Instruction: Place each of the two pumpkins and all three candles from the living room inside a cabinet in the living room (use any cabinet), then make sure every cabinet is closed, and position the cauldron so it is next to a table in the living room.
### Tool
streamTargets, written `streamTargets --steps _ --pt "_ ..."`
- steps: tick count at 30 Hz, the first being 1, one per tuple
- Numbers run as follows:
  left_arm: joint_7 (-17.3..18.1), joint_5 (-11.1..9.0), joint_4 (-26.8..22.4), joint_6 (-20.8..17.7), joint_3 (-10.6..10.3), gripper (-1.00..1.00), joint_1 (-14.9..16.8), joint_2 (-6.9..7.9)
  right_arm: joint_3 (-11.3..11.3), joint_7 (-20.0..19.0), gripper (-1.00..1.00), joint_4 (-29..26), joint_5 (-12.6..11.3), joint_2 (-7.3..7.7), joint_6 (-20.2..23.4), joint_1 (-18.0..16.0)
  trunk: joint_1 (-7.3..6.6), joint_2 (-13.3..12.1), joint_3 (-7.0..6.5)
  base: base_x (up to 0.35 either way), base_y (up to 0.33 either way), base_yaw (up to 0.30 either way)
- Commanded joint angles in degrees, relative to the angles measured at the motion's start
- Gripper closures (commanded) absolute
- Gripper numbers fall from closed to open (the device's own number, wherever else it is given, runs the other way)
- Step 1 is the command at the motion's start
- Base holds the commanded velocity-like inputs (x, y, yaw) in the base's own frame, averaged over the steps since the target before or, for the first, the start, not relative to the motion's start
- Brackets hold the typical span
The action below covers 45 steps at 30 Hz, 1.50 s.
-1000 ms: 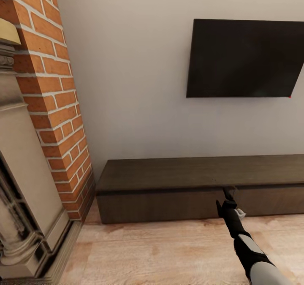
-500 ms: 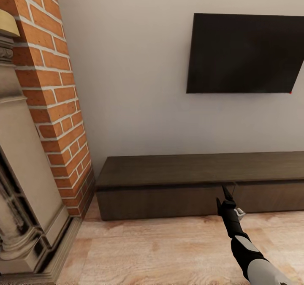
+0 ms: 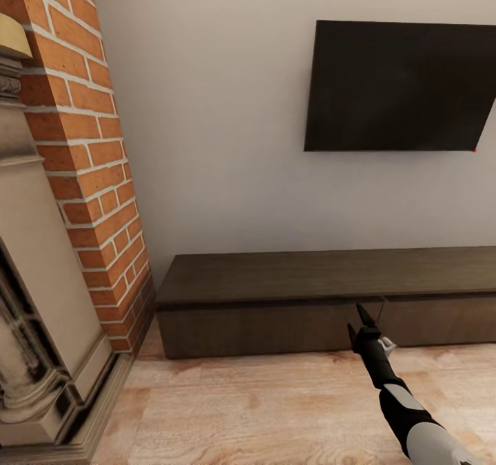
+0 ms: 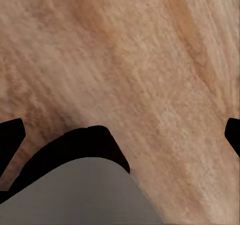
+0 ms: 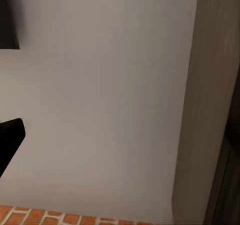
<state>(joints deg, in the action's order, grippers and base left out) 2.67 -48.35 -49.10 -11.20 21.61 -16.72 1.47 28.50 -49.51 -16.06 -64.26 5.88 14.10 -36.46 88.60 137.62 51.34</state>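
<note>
The long low dark-brown cabinet (image 3: 275,310) stands against the wall with its flat drawer fronts shut. My right gripper (image 3: 363,313) reaches in from the lower right, its tip at the top edge of the fronts, by the seam between two drawers. In the right wrist view one black finger (image 5: 10,137) sits at the frame's edge before the pale wall, beside the cabinet's top (image 5: 215,110), so the jaws stand wide. My left gripper (image 4: 120,135) is open over the wooden floor (image 4: 150,60), holding nothing. The pumpkins, candles, cauldron and table are out of view.
A black TV (image 3: 399,86) hangs on the wall above the cabinet. A brick chimney breast (image 3: 89,162) and a stone fireplace surround (image 3: 34,300) fill the left side. Wooden floor (image 3: 262,410) lies between me and the cabinet.
The head view shifted slightly at first. My right gripper has drifted a little left along the cabinet's front and kept nearly the same angle. The drawers stay shut.
</note>
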Motion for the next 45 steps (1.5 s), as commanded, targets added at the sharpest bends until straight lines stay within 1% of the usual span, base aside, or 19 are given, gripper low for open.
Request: streamTargets --steps 1,3,4,5,6,9,11,12,14,16,19,20,25,26,33,41,45 --pt "1.11 0.00 -3.92 0.24 -0.01 -1.00 -1.51 0.24 0.04 0.07 -1.00 -0.14 0.29 0.03 1.32 -0.01 0.00 0.00 0.00 0.000 0.000 0.000" --pt "1.72 0.02 -9.21 0.36 0.10 -1.00 -3.39 0.29 0.07 0.12 -1.00 -0.45 0.47 0.07 2.22 -0.02 0.00 0.00 0.00 0.000 0.000 0.000" --pt "1.54 0.03 -14.67 0.40 0.29 -1.00 -4.90 0.16 0.07 0.15 -1.00 -0.92 0.56 0.11 2.83 -0.02 0.00 0.00 0.00 0.000 0.000 0.000" --pt "1.06 0.02 -17.15 0.36 0.48 -1.00 -5.45 0.10 0.07 0.16 -1.00 -1.13 0.59 0.12 3.05 -0.02 0.00 0.00 0.00 0.000 0.000 0.000" --pt "-0.60 0.02 -21.59 0.31 0.80 -1.00 -6.23 -0.09 0.05 0.21 -1.00 -1.53 0.75 0.16 3.34 -0.05 0.00 0.00 0.00 0.000 0.000 0.000" --pt "-4.01 0.01 -27.35 0.26 1.10 -1.00 -6.96 -0.74 -0.08 0.82 -1.00 -2.81 1.98 0.23 3.61 -0.16 0.00 0.00 0.00 0.000 0.000 0.000" --pt "-6.00 0.04 -30.78 0.25 1.26 -1.00 -7.33 -1.44 -0.12 2.68 -1.00 -3.95 3.56 0.24 3.74 -0.17 0.00 0.00 0.00 0.000 0.000 0.000" --pt "-7.33 0.06 -33.47 0.27 1.53 -1.00 -7.60 -2.25 -0.12 5.69 -1.00 -4.91 4.94 0.25 3.83 -0.20 0.00 0.00 0.00 0.000 0.000 0.000" --pt "-8.24 0.07 -35.21 0.44 1.95 -1.00 -7.77 -2.99 -0.06 9.11 -1.00 -5.52 5.74 0.24 3.91 -0.21 0.00 0.00 0.00 0.000 0.000 0.000" --pt "-8.83 0.08 -36.34 0.61 2.45 -1.00 -7.93 -3.71 0.00 12.03 -1.00 -5.92 6.24 0.20 4.18 -0.20 0.00 0.00 0.00 0.000 0.000 0.000" --pt "-9.17 0.07 -37.30 0.79 3.82 -1.00 -8.15 -4.77 0.08 14.65 -1.00 -6.29 6.71 0.13 4.85 -0.20 0.00 0.00 0.00 0.000 0.000 0.000" --pt "-9.12 0.05 -37.68 0.84 5.41 -1.00 -8.28 -5.66 0.14 15.62 -1.00 -6.50 6.89 0.12 5.15 -0.19 0.00 0.00 0.00 0.000 0.000 0.000" --pt "-8.95 0.04 -37.80 0.85 9.31 -1.00 -8.50 -7.53 0.18 16.87 -1.00 -7.33 7.13 0.05 5.53 -0.13 0.00 0.00 0.00 0.000 0.000 0.000" --pt "-8.87 0.01 -37.63 0.83 9.66 -1.00 -8.52 -7.67 0.19 16.95 -1.00 -7.43 7.15 0.02 5.56 -0.11 0.00 0.00 0.00 0.000 0.000 0.000" --pt "-8.60 -0.09 -35.18 0.96 10.96 -1.00 -8.58 -8.17 0.30 17.19 -1.00 -7.83 7.18 -0.20 5.54 0.09 0.00 0.00 0.00 0.000 0.000 0.000" --pt "-8.83 -0.37 -32.78 2.43 11.37 -1.00 -8.59 -8.31 0.39 16.61 -1.00 -8.02 7.13 -0.28 5.19 0.23 0.00 0.00 0.00 0.002 0.000 0.000" --pt "-8.82 -0.42 -32.35 2.94 11.42 -1.00 -8.60 -8.38 0.48 13.98 -1.00 -7.85 6.99 -0.27 5.19 0.24 0.00 0.00 0.00 0.200 0.000 0.000"
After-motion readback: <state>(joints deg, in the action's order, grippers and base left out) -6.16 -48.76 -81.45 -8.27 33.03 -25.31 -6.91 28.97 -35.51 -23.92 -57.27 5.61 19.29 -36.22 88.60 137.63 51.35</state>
